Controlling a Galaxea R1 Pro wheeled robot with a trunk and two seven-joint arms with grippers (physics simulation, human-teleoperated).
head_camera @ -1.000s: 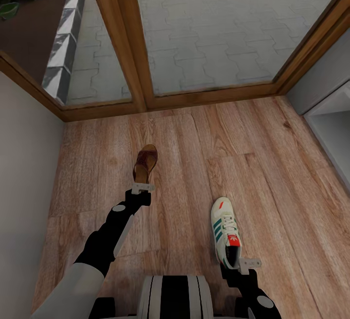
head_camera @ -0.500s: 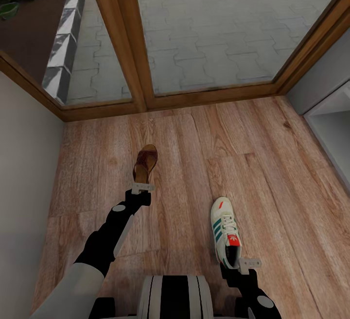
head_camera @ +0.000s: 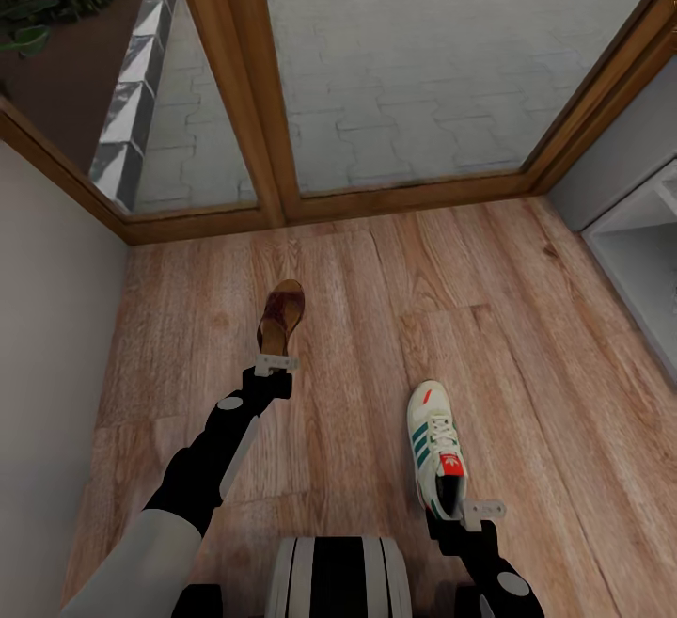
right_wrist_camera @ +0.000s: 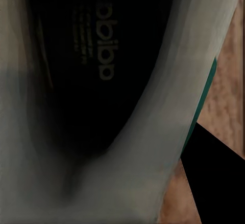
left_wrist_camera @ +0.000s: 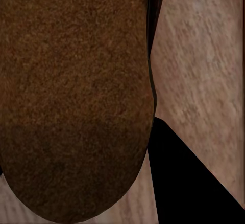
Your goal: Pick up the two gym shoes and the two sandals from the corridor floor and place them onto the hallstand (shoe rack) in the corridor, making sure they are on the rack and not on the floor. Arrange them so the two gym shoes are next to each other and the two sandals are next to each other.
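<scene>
The camera has tipped up a little since half a second ago, so more of the paving outside the glass door [head_camera: 395, 63] shows, but the arms and shoes sit at the same spots in the picture as before. The left claw [head_camera: 275, 363] is at the heel end of the brown sandal [head_camera: 282, 315], and the right claw [head_camera: 482, 510] is at the heel end of the white gym shoe [head_camera: 434, 447]. Both shoes look carried above the wood floor [head_camera: 527, 336], though I cannot be sure they are off it. Each claw looks closed on its shoe, but the fingers are hidden behind the heels — so I cannot tell for sure. The sandal is flat and thin and probably light and a bit bendy, so the heel edge is a fair place to pinch it. The gym shoe is likely light too, with a soft top and a firmer heel rim, which is a good place to hold. Held by one end, either shoe could droop or swing. Up close, the left wrist camera sees the sandal's brown sole [left_wrist_camera: 71, 96], and the right wrist camera looks into the gym shoe's dark inside [right_wrist_camera: 87, 65]. The grey shoe rack [head_camera: 649, 261] is cut off at the right edge of the head view.
</scene>
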